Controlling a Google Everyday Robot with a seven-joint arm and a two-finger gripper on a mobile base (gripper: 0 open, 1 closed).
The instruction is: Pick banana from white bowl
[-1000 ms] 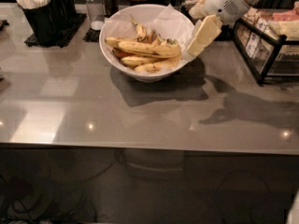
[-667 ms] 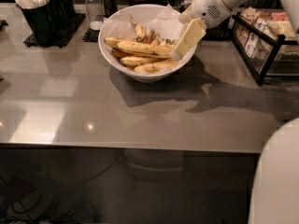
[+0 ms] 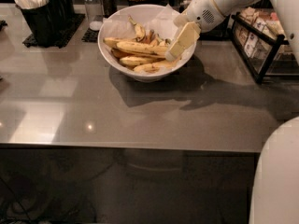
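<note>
My pincer slants into white bowl, banana end just beside its tip, aimed for it; grip: open.

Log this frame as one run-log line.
phase: reach | gripper: inside right side of white bowl, at right end of banana | banana: lying in bowl | lift: not yet

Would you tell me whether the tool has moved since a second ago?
Yes. The tool moved left, from the bowl's right rim inward over the bananas.
</note>
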